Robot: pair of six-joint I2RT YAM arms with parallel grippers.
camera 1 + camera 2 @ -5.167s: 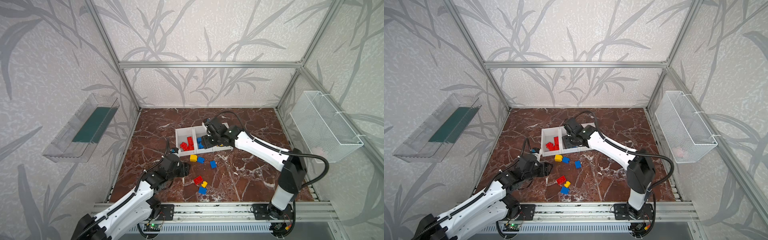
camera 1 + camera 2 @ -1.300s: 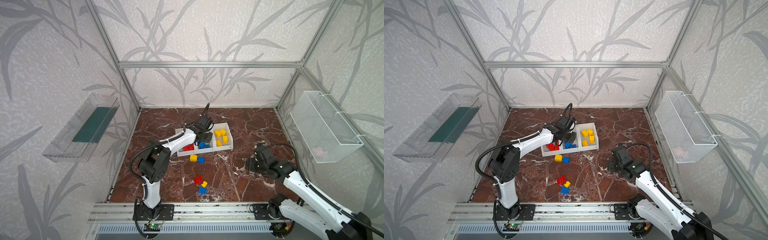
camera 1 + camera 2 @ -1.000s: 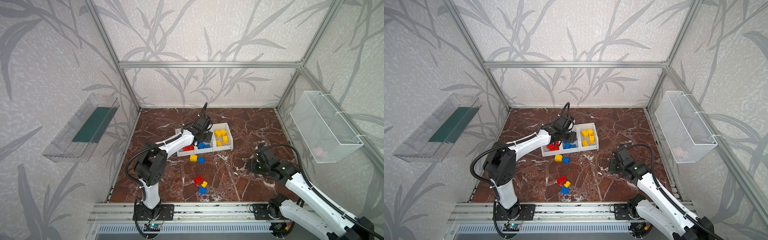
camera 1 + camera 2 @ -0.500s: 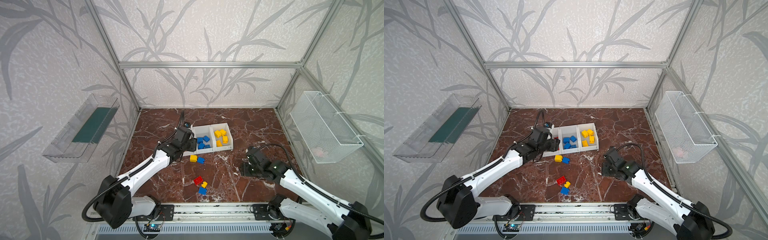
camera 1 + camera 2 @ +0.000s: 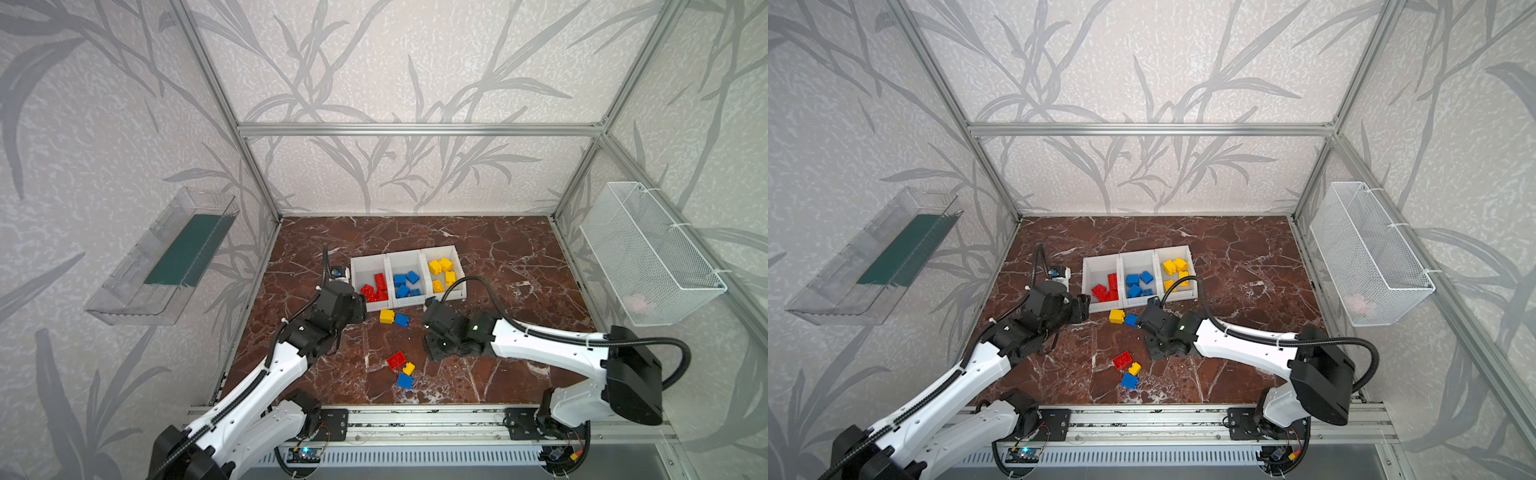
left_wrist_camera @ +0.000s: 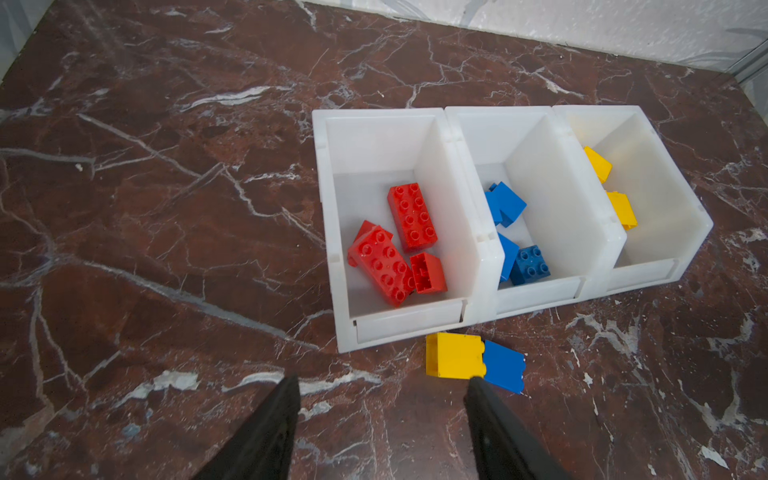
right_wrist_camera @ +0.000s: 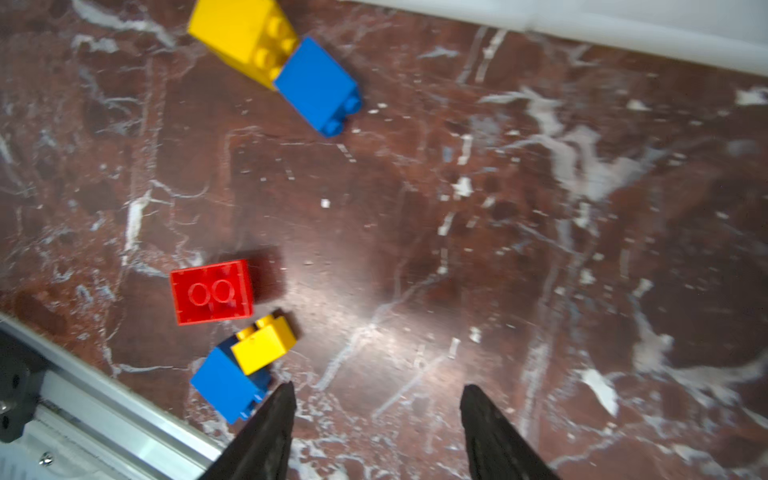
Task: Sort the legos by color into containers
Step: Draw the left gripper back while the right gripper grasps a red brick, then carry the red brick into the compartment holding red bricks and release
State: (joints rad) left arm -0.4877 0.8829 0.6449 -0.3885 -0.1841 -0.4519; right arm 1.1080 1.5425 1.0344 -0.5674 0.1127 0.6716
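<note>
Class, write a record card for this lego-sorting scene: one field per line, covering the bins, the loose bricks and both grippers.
Red bin: holds red bricks only
Blue bin: holds blue bricks only
Yellow bin: holds yellow bricks only
Loose beside the bins: yellow brick touching blue brick
Loose front cluster: red brick, small yellow brick, front blue brick
Left gripper: open, empty
Right gripper: open, empty
Unsorted: five bricks on the floor
</note>
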